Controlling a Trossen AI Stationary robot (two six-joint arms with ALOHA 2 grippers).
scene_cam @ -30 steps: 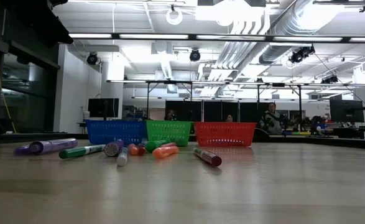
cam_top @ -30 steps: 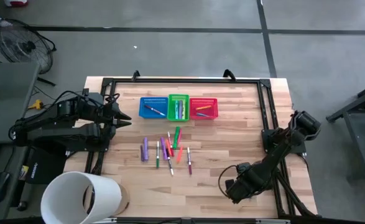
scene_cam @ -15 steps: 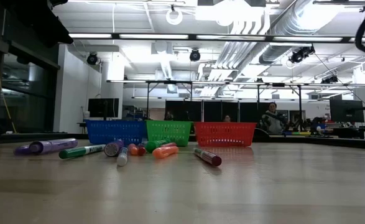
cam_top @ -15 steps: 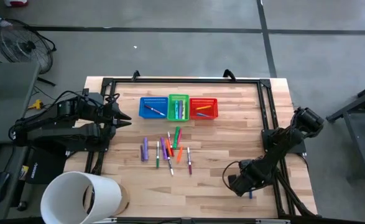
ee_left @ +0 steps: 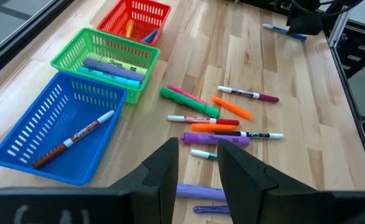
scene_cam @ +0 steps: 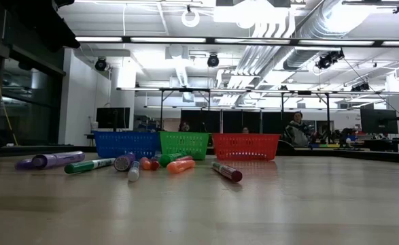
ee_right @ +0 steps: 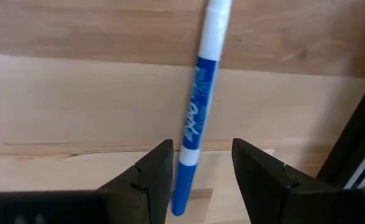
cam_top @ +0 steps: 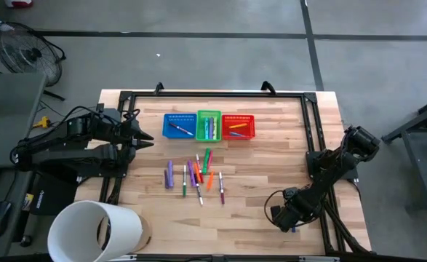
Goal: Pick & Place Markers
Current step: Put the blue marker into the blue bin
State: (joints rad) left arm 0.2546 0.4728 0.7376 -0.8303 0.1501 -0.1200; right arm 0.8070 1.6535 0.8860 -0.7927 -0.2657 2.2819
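A blue-and-white marker [ee_right: 194, 118] lies flat on the wooden table near its front right corner. My right gripper [ee_right: 201, 152] points down over it, open, with one finger on each side of the marker's blue end. The high view shows this gripper [cam_top: 286, 216] just above the marker [cam_top: 293, 228]. Several more markers [cam_top: 195, 175] lie loose on the table's middle. Other markers rest inside the blue basket [cam_top: 179, 126], green basket [cam_top: 209, 125] and red basket [cam_top: 238, 126] at the back. My left gripper [ee_left: 198, 149] waits open at the table's left side, raised.
A black frame rail [cam_top: 311, 131] runs along the table's edges and passes close beside my right gripper [ee_right: 356, 149]. A large white cylinder [cam_top: 97, 231] stands at the front left corner. Bare wood lies between the loose markers and the right arm.
My right gripper has sunk toward the table and shifted a little toward the right edge, so the blue marker now shows beside it in the high view. The markers and baskets have stayed where they were.
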